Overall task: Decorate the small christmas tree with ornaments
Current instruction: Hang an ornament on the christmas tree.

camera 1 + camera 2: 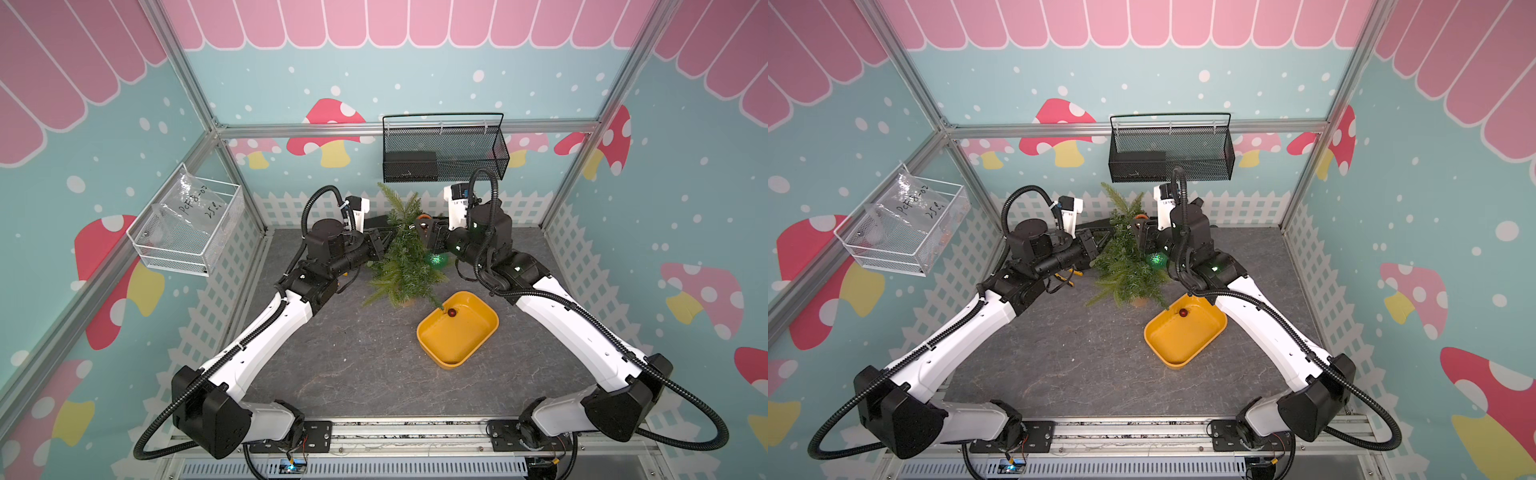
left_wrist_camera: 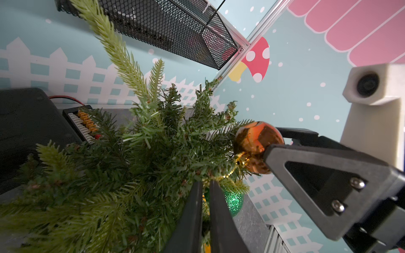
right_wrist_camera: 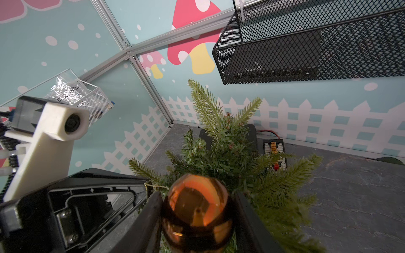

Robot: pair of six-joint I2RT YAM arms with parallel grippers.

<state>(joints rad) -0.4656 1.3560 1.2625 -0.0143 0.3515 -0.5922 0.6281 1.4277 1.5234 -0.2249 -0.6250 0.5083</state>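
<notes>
The small christmas tree (image 1: 405, 257) (image 1: 1125, 262) stands upright at the back of the table between both arms. My right gripper (image 3: 198, 195) is shut on the shiny copper-orange ball (image 3: 197, 208) (image 2: 256, 144), pressed against the tree's upper branches. The ball's gold cord (image 2: 228, 174) runs to my left gripper (image 2: 206, 183), whose fingers are shut on it among the needles. A glittery green ball (image 1: 437, 259) (image 2: 233, 200) hangs low on the tree's right side. The small dark red ball (image 1: 451, 312) lies in the yellow tray (image 1: 457, 345).
A black mesh basket (image 1: 442, 149) hangs on the back wall above the tree. A white wire basket (image 1: 187, 224) hangs on the left wall. A black box and a connector board (image 2: 83, 122) sit behind the tree. Yellow-handled pliers (image 1: 1069, 276) lie under the left arm.
</notes>
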